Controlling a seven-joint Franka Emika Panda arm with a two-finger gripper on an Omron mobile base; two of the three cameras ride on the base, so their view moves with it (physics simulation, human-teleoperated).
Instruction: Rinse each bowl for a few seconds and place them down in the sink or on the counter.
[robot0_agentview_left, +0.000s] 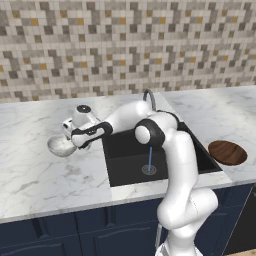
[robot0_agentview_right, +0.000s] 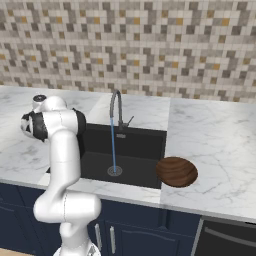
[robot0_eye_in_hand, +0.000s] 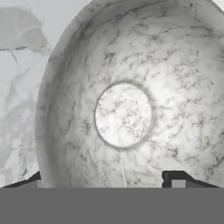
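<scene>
Reaching out over the counter (robot0_agentview_left: 30, 170) to the left of the sink (robot0_agentview_left: 125, 160), the gripper (robot0_agentview_left: 70, 142) is hanging just above the pale speckled bowl (robot0_agentview_left: 61, 146), and the hand view is looking straight down into the bowl's deep round hollow with its flat pale disc at the bottom. The two dark fingertips (robot0_eye_in_hand: 177, 180) are showing apart at either side of the near rim, so the jaws are looking open, with nothing held yet. To take it well, I judge the gripper should be coming down so that one finger is going inside the wall and one outside, pinching the rim squarely; the glazed, curved wall looks slick. The sink itself is a black, matte rectangular basin, where a thin stream is falling from the curved grey faucet (robot0_agentview_right: 116, 102) onto the round drain (robot0_agentview_right: 114, 171). Right of the sink, the dark brown bowl (robot0_agentview_right: 176, 171) is sitting at the basin's edge, shallow and wood-grained.
</scene>
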